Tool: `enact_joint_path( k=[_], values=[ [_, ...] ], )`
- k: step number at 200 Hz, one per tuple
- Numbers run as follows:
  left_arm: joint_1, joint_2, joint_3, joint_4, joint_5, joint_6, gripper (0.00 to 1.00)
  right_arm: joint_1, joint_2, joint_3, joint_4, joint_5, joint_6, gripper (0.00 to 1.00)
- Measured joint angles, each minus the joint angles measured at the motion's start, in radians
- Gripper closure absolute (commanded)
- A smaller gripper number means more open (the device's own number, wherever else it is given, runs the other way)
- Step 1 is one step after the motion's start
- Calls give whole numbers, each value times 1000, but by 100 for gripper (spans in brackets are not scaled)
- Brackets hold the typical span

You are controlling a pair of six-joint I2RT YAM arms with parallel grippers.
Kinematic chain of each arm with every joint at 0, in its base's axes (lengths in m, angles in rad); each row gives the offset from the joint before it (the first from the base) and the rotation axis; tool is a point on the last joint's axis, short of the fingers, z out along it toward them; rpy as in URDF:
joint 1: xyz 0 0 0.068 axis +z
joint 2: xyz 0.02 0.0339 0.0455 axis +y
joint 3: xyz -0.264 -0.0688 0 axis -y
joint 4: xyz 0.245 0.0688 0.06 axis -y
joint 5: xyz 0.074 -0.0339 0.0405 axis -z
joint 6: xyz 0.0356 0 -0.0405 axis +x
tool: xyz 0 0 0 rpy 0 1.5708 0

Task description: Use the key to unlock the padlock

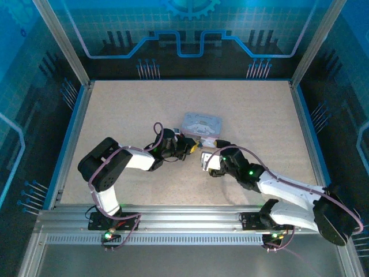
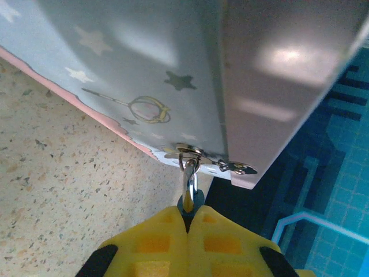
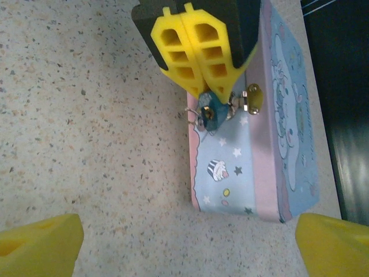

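Left jaws: I clench the padlock [image 3: 210, 107] body
Right jaws: released, wide
Handling: tiny, light, rigid, likely slippery; grip body

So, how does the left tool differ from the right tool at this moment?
The left tool is shut, pinching the padlock at the tin box; the right tool stands wide open and holds nothing. The left touches the lock; the right hangs apart from it. Both have yellow fingers.
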State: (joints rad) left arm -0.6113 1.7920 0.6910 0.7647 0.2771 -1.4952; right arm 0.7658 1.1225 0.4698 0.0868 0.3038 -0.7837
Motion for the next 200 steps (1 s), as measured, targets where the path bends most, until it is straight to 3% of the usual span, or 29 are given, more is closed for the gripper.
enact_joint_path(
  k=[22,140,200],
  values=[
    [-3,0,0,0,-1,-14,100,0,57,0,60,-17,-3,9],
    [-4,0,0,1,-4,-26,100,-1,165,50,151,-50,15,52],
    [-4,0,0,4,-4,-36,100,-1,196,87,154,-50,20,64]
  ],
)
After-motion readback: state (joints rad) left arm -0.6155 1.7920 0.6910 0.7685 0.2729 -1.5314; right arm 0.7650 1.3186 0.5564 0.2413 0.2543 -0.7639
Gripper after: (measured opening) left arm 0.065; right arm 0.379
